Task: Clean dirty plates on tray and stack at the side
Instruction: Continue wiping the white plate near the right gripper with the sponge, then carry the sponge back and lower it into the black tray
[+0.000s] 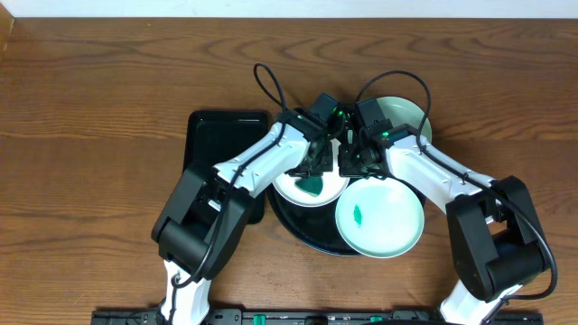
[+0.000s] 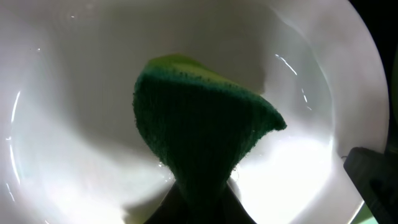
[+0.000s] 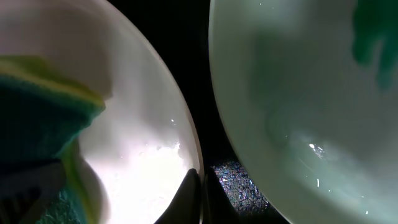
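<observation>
Nearest, the near mint plate (image 1: 384, 226) lies on the right of the tray (image 1: 298, 230), a green smear (image 1: 358, 215) on it. It looks stiff, glossy, slippery when wet and probably breakable; the raised rim seems the only place to grip. Just left, the white plate (image 1: 291, 190) carries the soft sponge (image 2: 205, 118), which the left end effector (image 2: 202, 208) pinches tightly. The right end effector (image 3: 200, 196) is fully closed, its tips at the white plate's rim; I cannot tell whether it grips it. Farther right, the far mint plate (image 1: 402, 113) is partly hidden. The rectangular tray (image 1: 221, 135) is far left. The wooden worktop (image 1: 90, 135) offers stacking room on both sides.
</observation>
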